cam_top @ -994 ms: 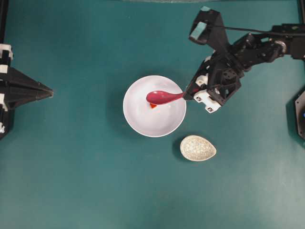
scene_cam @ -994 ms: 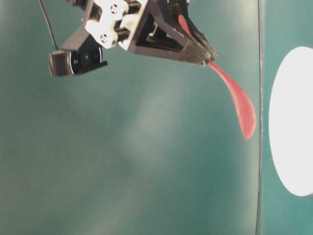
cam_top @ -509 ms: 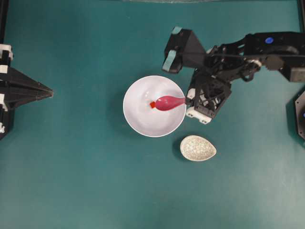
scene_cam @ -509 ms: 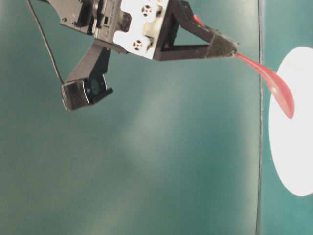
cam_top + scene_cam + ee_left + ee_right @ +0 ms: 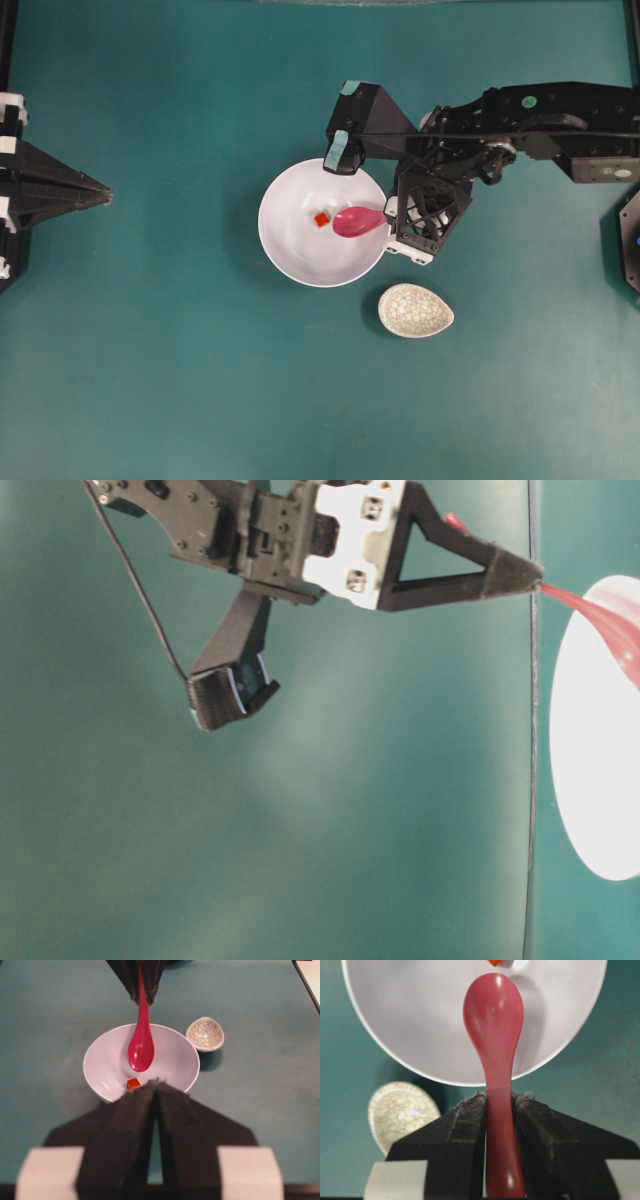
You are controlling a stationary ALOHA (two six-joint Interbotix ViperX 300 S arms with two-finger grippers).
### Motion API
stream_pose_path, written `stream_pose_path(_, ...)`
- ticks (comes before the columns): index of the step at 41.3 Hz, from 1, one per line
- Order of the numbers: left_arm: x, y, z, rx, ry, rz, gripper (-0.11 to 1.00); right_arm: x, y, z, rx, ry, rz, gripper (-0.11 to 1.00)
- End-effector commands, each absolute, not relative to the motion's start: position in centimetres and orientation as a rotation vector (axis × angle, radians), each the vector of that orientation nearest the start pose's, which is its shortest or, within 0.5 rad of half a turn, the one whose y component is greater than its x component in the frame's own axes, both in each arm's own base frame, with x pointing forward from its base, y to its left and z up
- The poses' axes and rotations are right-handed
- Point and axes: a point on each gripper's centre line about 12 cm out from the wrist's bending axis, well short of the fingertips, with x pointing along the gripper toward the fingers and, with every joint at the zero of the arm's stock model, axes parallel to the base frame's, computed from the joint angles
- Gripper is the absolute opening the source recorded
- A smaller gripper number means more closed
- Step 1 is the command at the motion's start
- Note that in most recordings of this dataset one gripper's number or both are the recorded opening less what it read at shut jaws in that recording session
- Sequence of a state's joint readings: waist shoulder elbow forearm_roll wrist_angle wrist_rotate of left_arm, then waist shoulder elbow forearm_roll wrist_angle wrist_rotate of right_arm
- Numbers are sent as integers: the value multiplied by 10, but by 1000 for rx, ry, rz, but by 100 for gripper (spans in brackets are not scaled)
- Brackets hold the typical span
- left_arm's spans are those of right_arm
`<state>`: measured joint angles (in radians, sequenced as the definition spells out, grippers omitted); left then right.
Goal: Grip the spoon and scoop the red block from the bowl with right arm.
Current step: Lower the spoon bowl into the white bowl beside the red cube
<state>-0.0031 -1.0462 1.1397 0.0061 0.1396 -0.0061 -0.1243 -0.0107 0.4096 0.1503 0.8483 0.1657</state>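
The white bowl (image 5: 300, 255) sits mid-table. The tiny red block (image 5: 321, 219) lies on its floor, just left of the spoon's tip. My right gripper (image 5: 388, 213) is shut on the handle of the pink spoon (image 5: 356, 221) at the bowl's right rim, with the scoop held inside the bowl. In the right wrist view the gripper (image 5: 499, 1097) clamps the spoon (image 5: 495, 1015) and the block (image 5: 495, 962) lies just beyond the scoop's tip. The left wrist view shows the spoon (image 5: 140, 1047) above the block (image 5: 133, 1083). My left gripper (image 5: 100, 190) is shut and empty at the far left.
A small speckled egg-shaped dish (image 5: 415, 310) stands just below and right of the bowl, and also shows in the right wrist view (image 5: 402, 1112). The right arm's wrist camera (image 5: 345, 135) hangs over the bowl's upper right rim.
My right gripper has swung down toward the bowl's right rim and tilted the spoon. The scoop no longer covers the block. The left arm has not moved.
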Motion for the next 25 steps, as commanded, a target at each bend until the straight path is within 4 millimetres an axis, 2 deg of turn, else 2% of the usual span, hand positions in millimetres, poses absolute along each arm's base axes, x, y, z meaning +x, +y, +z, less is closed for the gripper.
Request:
stream_pose_path(1,186,-1,286,4,201,-4,0,375,-34,209,357,1194,-174,24)
stream_pose_path(12,186,-1,287,8,199,-4,0,383,-37,198,340,1190,-183,24)
stream_pose_path(25,187,-1,286,11,201,-5,0,401,-39,197,336,1158,-180,24)
